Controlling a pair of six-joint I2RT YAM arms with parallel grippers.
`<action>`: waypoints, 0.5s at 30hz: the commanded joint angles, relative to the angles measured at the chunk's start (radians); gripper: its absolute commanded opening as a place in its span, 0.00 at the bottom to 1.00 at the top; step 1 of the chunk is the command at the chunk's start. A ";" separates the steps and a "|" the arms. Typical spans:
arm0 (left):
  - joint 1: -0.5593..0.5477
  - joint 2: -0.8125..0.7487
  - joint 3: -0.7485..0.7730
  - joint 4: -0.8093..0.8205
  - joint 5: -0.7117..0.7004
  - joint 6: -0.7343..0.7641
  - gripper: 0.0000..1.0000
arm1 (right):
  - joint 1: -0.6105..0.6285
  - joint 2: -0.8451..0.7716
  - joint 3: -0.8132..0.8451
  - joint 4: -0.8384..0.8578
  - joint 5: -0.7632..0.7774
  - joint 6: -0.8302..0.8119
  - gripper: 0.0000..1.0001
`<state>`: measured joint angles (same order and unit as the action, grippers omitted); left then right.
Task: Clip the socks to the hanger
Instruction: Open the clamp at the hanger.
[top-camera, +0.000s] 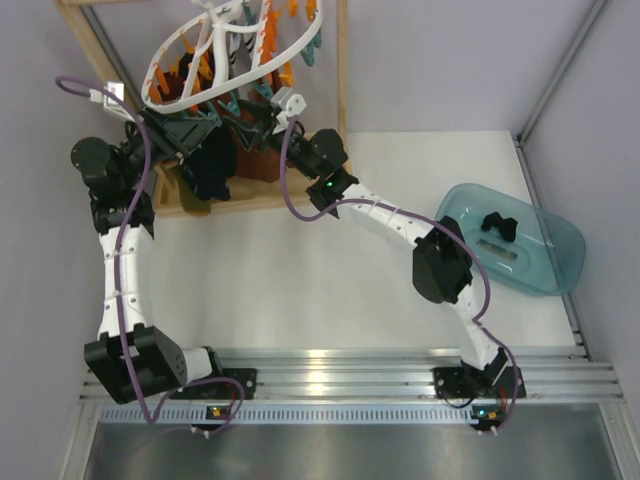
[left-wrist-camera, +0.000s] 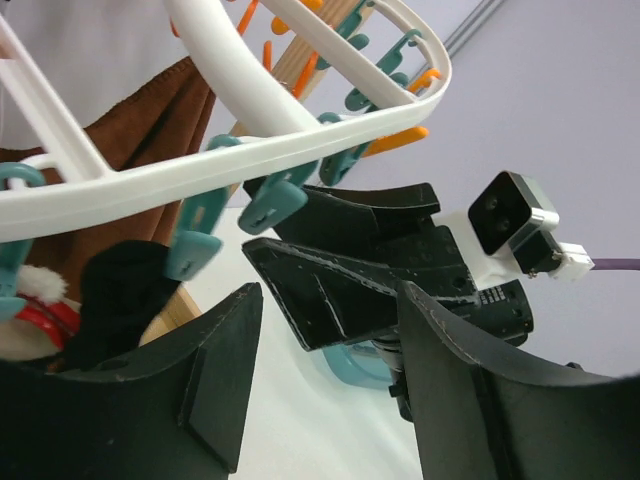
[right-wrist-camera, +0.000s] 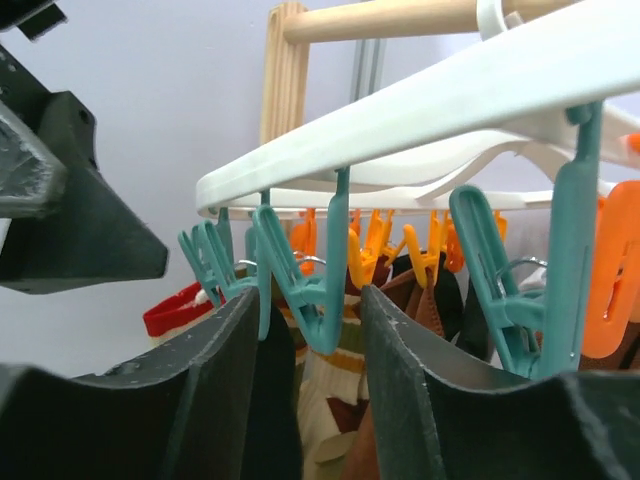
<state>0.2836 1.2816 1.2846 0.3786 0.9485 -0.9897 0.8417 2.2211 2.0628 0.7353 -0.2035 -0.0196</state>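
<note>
The white hanger (top-camera: 230, 50) hangs tilted from the wooden frame, ringed with teal and orange clips. A black sock (top-camera: 210, 165) hangs under it, also seen as a black sock (left-wrist-camera: 120, 290) in the left wrist view. Another black sock (top-camera: 497, 224) lies in the blue bin. My right gripper (right-wrist-camera: 310, 300) is open, and a teal clip (right-wrist-camera: 322, 300) hangs between its fingertips with a narrow gap on the right side. My left gripper (left-wrist-camera: 330, 300) is open and holds nothing. It sits just under the hanger ring (left-wrist-camera: 250, 160), facing the right gripper's fingers (left-wrist-camera: 350, 270).
The wooden frame (top-camera: 335, 70) stands behind and around the hanger. Rust-brown cloth (left-wrist-camera: 150, 110) and a striped sock (right-wrist-camera: 340, 400) also hang from clips. The blue bin (top-camera: 545, 262) sits at the table's right side. Both arms crowd together beneath the hanger.
</note>
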 joint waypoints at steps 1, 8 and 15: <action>0.006 -0.065 0.007 -0.010 0.035 0.016 0.61 | 0.010 0.000 0.054 0.070 0.016 -0.066 0.44; 0.005 -0.107 0.024 -0.096 -0.088 0.086 0.58 | 0.059 -0.040 0.017 0.084 0.085 -0.253 0.05; -0.044 -0.099 0.077 -0.187 -0.232 0.154 0.51 | 0.144 -0.043 -0.010 0.110 0.200 -0.512 0.00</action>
<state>0.2634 1.1919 1.3067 0.2298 0.8154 -0.8944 0.9279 2.2208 2.0476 0.7616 -0.0563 -0.3813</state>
